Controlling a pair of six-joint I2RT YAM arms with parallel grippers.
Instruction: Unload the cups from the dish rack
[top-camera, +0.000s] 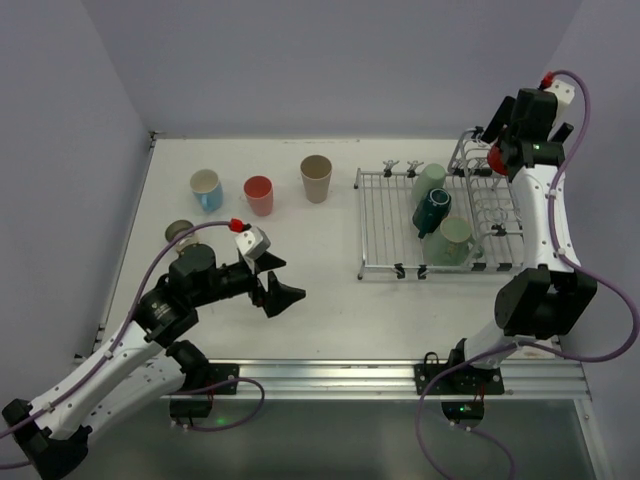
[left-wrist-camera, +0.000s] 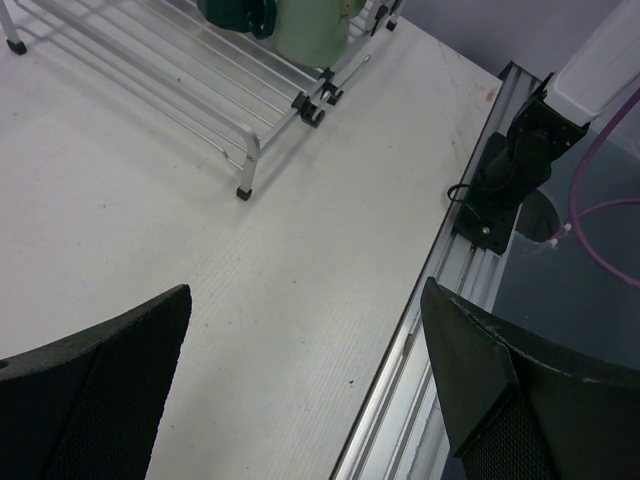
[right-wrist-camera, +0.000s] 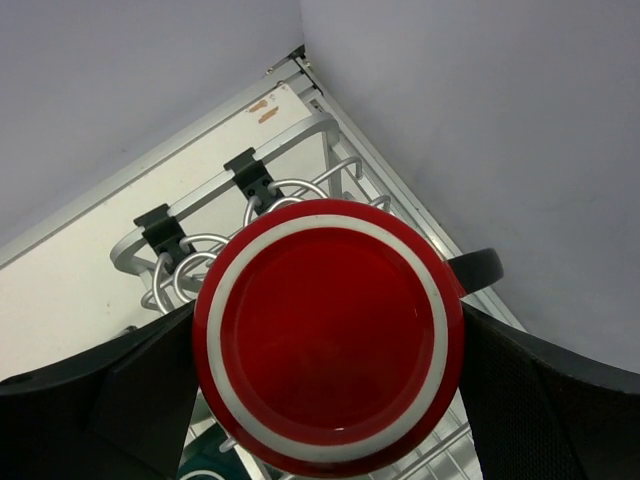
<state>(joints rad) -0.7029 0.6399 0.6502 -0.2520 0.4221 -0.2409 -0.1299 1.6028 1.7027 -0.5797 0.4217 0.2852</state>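
Dish rack (top-camera: 385, 225): silver wire, on the right half of the white surface (top-camera: 320, 300); raised loop section at its right end.
Rack contents: sage green cup (top-camera: 430, 180), dark teal mug (top-camera: 432, 208) and pale green mug (top-camera: 455, 240) clustered together on the flat grid; red cup (right-wrist-camera: 330, 340) over the far loops, base towards the wrist camera.
Right claw (right-wrist-camera: 328, 315): spread wide, one finger on each side of the red cup; whether the pads press it cannot be told.
Left claw (top-camera: 283, 280): wide, nothing in it; above bare surface, well left of the rack.
Surface, far left: light blue mug (top-camera: 207, 188), coral pink tumbler (top-camera: 258, 194) and beige tumbler (top-camera: 316, 177), upright in a row; a brownish cup (top-camera: 180, 230) partly hidden behind the left arm.
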